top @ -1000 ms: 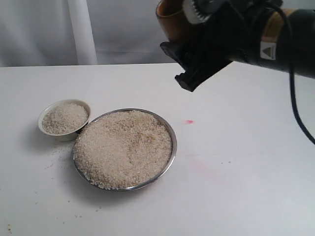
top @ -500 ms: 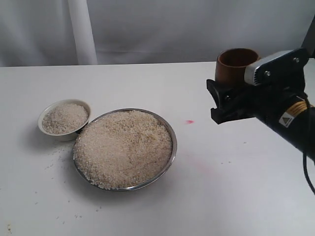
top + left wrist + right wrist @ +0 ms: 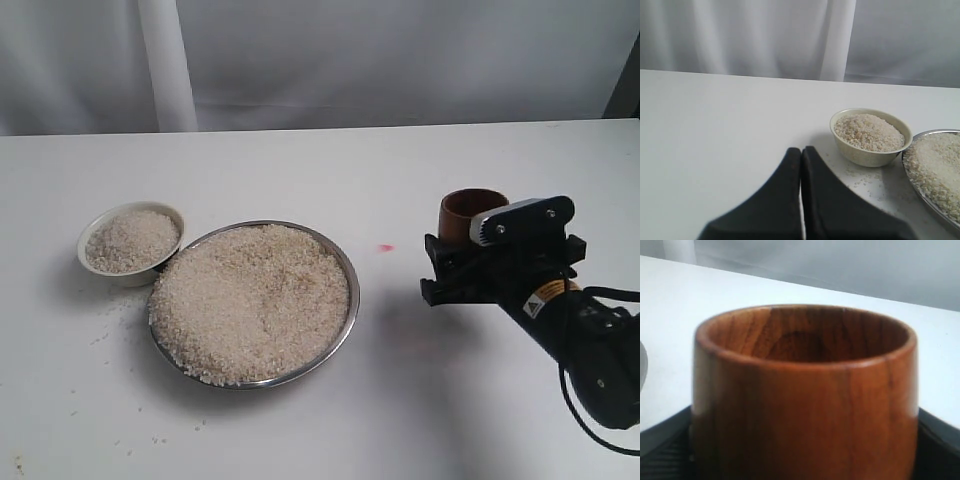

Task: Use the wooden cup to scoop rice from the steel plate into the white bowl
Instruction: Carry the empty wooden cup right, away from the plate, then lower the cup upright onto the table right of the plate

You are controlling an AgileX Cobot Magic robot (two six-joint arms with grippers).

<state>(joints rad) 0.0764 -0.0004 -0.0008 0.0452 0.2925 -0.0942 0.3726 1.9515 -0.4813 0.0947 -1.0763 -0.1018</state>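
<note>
Exterior view: the right gripper [image 3: 452,262] covers the lower half of the small reddish-brown barrel-shaped wooden cup [image 3: 470,212], so we can't tell whether its base touches the white table [image 3: 300,170]. The cup is upright, at 3 o'clock of the wide shiny steel plate [image 3: 356,300] and well apart from it. The jaws are spread wide and clamped on the cup's sides.

In the right wrist view the cup [image 3: 805,405] fills the frame, bottom cut off, inside looks empty. Only slivers of the black fingers [image 3: 665,450] show at each side.

In the left wrist view the left gripper [image 3: 801,155] has its jaws pressed together, holding nothing. The plate [image 3: 920,192] is cut by the frame edge.

The off-white rice [image 3: 250,300] is heaped to the plate's rim. The small cream-white ceramic bowl [image 3: 120,277] sits at 10 o'clock of the plate, also full. We can't tell if the rims touch.

Loose grains [image 3: 110,325] lie near the bowl. There's open table between plate and cup, with a pink mark [image 3: 384,247] on it. A white curtain [image 3: 400,60] hangs behind.
</note>
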